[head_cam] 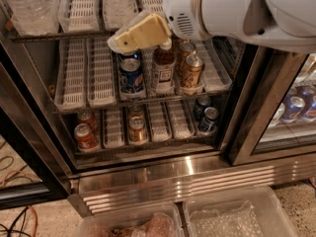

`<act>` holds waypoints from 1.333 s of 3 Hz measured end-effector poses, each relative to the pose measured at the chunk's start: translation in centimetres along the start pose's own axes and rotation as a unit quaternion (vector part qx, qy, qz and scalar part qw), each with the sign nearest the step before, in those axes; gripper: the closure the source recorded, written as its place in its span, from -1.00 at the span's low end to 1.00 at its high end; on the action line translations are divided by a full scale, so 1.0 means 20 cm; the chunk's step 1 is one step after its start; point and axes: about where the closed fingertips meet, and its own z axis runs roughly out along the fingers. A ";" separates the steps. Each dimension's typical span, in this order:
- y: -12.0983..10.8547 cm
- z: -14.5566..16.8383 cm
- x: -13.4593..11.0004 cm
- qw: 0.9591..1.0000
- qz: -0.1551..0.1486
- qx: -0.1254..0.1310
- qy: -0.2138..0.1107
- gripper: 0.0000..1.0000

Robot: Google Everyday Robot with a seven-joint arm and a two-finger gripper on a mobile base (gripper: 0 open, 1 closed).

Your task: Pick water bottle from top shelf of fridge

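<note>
The fridge [148,174] stands open, with a steel base and louvred grille. Its top shelf [81,11] carries white slotted lane trays. A clear ribbed water bottle [28,6] stands at its far left, and a second one [117,4] stands near the middle. My gripper [121,42], cream-coloured on a white arm [232,9], reaches in from the upper right. It hangs at the front edge of the top shelf, just below and in front of the middle water bottle. It holds nothing that I can see.
The middle rack holds a blue can [132,75], a small brown-drink bottle [163,65] and gold cans [191,70]. The lower rack holds several cans [85,135]. A dark door frame [249,112] stands at the right. Two clear bins [232,216] sit on the floor in front.
</note>
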 end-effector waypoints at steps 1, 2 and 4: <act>-0.05 0.08 0.06 0.999 0.023 0.044 -0.006 -1.00; -0.08 0.15 0.11 0.995 0.037 0.085 -0.019 -1.00; -0.06 0.40 -0.04 0.992 0.036 0.093 -0.076 -1.00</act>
